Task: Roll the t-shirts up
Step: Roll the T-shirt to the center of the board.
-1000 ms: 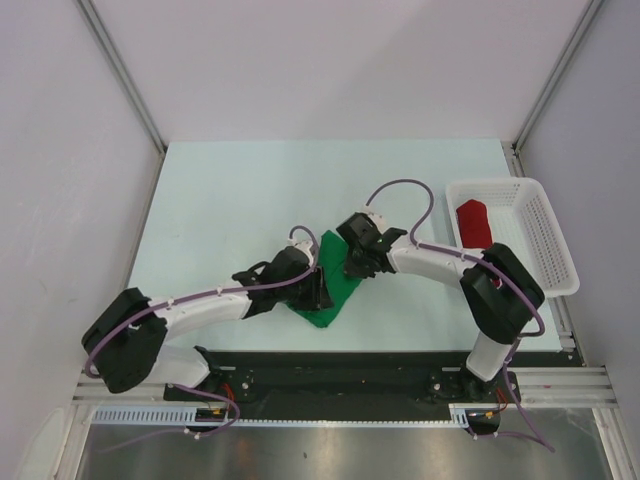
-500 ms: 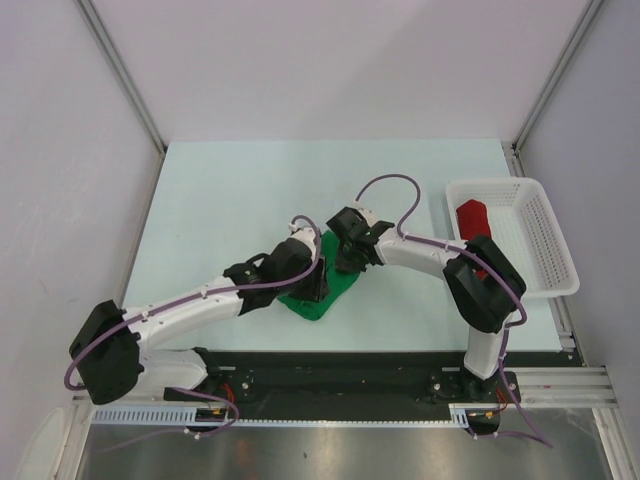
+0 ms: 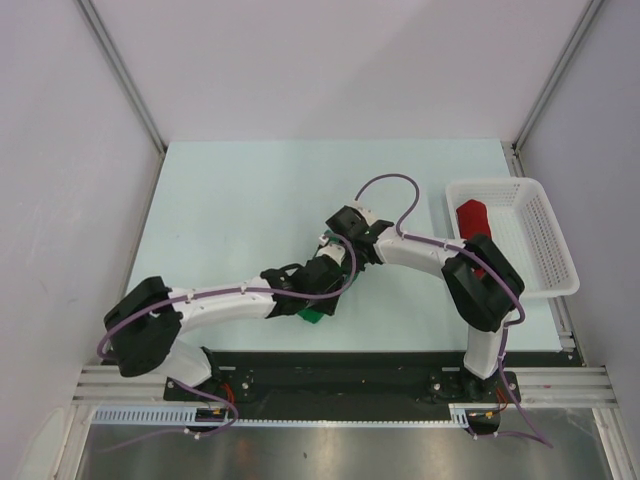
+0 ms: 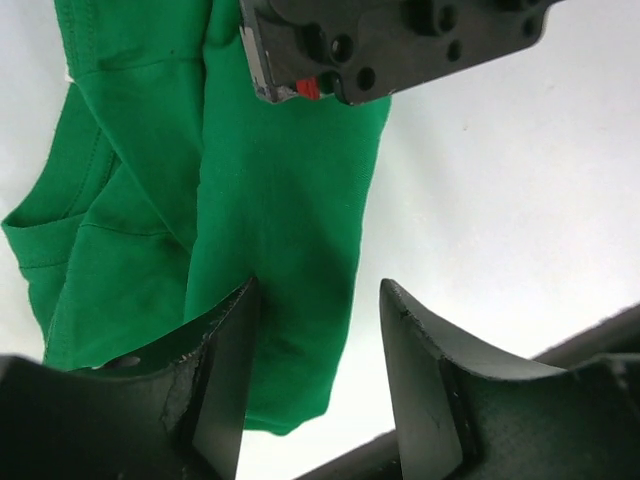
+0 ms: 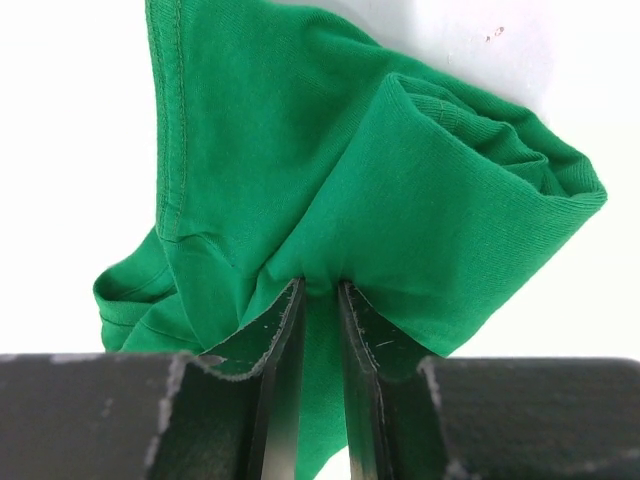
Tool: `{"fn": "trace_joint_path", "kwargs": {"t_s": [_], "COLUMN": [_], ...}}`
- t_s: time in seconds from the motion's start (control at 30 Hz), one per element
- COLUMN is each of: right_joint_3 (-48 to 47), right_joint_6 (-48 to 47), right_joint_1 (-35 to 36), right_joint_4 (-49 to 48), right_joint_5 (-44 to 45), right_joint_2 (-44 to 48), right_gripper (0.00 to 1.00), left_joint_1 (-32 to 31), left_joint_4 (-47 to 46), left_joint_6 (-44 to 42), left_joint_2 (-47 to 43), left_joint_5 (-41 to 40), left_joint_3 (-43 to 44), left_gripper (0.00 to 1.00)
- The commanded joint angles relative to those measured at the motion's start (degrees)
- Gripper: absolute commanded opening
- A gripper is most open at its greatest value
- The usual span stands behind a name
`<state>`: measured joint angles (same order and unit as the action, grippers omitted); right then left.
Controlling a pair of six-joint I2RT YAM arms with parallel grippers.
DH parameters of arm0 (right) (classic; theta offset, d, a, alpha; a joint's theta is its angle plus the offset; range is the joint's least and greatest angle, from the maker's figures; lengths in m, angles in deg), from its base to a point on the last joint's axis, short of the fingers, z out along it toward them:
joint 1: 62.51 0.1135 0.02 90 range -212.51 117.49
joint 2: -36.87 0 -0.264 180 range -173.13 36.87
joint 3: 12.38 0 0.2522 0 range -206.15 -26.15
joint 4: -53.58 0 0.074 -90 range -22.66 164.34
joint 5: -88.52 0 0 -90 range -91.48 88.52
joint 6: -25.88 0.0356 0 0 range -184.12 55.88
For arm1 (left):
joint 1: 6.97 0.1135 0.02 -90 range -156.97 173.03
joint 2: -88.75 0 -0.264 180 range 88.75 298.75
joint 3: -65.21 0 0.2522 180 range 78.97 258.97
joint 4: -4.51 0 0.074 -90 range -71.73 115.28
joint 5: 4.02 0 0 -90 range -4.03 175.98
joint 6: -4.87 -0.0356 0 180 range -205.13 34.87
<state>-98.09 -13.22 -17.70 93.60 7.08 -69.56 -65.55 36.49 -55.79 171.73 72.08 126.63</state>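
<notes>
The green t-shirt (image 3: 312, 316) is bunched near the table's front centre, mostly hidden under both grippers in the top view. My right gripper (image 3: 338, 256) is shut on a raised fold of the green t-shirt (image 5: 400, 170), pinched between its fingertips (image 5: 320, 288). My left gripper (image 3: 322, 283) is open and low over the shirt's edge. The green cloth (image 4: 270, 200) lies between and under its fingers, its left finger (image 4: 225, 370) over the cloth. The red t-shirt (image 3: 472, 222) lies rolled in the white basket (image 3: 545, 245).
The white mesh basket stands at the table's right edge. My right gripper's black body (image 4: 390, 40) sits just beyond the left gripper's fingers. The black base rail (image 3: 340, 372) runs along the near edge.
My left gripper has turned in place over the green shirt, close to the right gripper. The shirt has been bunched tighter and is now mostly covered. The right gripper shifted slightly left.
</notes>
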Motion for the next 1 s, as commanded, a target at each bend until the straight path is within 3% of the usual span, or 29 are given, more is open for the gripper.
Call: {"fn": "trace_joint_path", "kwargs": {"t_s": [0.0,0.2,0.3,0.4,0.53,0.63,0.97], "right_joint_3": [-0.8,-0.9,-0.8,-0.7,-0.7,-0.1,11.1], "right_joint_6": [-0.3,-1.1,-1.3,-1.1,-1.1,-1.1,-0.3], "right_joint_1": [-0.3,-1.1,-1.8,-2.6,-4.0,-5.8,-12.6], "right_joint_4": [1.3,1.0,0.7,0.9,1.8,2.4,-0.1], "right_joint_5": [0.6,0.5,0.2,0.6,2.5,3.1,3.0], "right_joint_2": [-2.1,-0.4,0.8,2.5,6.8,9.0,23.5], "right_gripper": [0.25,0.33,0.37,0.39,0.42,0.43,0.44], "left_joint_1": [-1.6,-2.3,-2.2,-2.2,-2.2,-2.2,-2.2], "left_joint_4": [-1.2,-0.9,-1.0,-1.6,-5.1,-6.4,-20.2], "left_joint_6": [-1.1,-0.1,0.4,0.4,-0.3,-0.4,7.1], "left_joint_2": [2.1,4.6,5.4,5.3,4.0,3.7,0.7], "left_joint_5": [-4.2,-7.3,-8.5,-7.6,-4.0,-0.4,16.6], "left_joint_3": [-1.1,-2.5,-2.8,-3.1,-4.1,-4.5,-10.2], "left_gripper": [0.56,0.58,0.54,0.42,0.11,0.0,0.0]}}
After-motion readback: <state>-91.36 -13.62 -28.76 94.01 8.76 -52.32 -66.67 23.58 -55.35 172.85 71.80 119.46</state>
